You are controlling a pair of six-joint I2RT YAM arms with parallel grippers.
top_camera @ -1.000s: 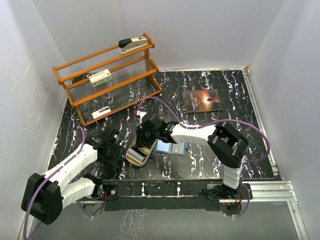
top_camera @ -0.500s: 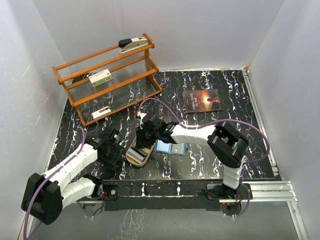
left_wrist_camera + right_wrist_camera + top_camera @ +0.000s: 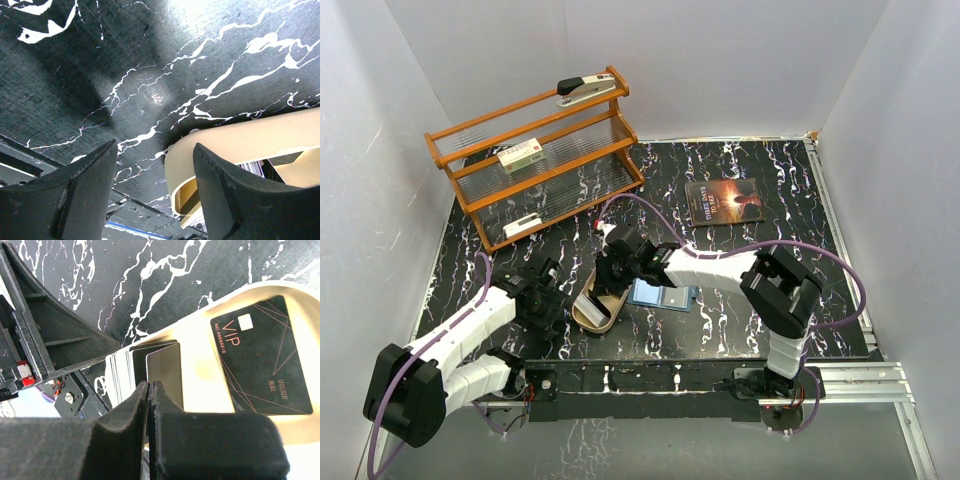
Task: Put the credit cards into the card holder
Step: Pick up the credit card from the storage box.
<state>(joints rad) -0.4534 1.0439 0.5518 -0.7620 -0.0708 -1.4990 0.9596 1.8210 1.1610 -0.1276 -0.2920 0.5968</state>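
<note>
On the black marbled table (image 3: 770,220), the right gripper (image 3: 149,385) is closed, apparently pinching one of the credit cards (image 3: 165,374) standing in the tray (image 3: 250,145). The left gripper (image 3: 155,165) gapes empty. Next it likely needs lifting across to the card holder (image 3: 663,296).

credit cards (image 3: 260,360) in tray (image 3: 588,322), card holder (image 3: 665,297) beside its right; book (image 3: 724,201) behind

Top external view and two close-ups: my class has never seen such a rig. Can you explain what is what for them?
The wide picture looks down from above on two robot arms bolted to a marbled table. The close-ups come from cameras on their wrists. On the table lie a tan tray of cards, a blue card holder, a book and a wooden rack. The left gripper hangs open beside the tray. The right gripper is shut, apparently on a grey card in the tray.
</note>
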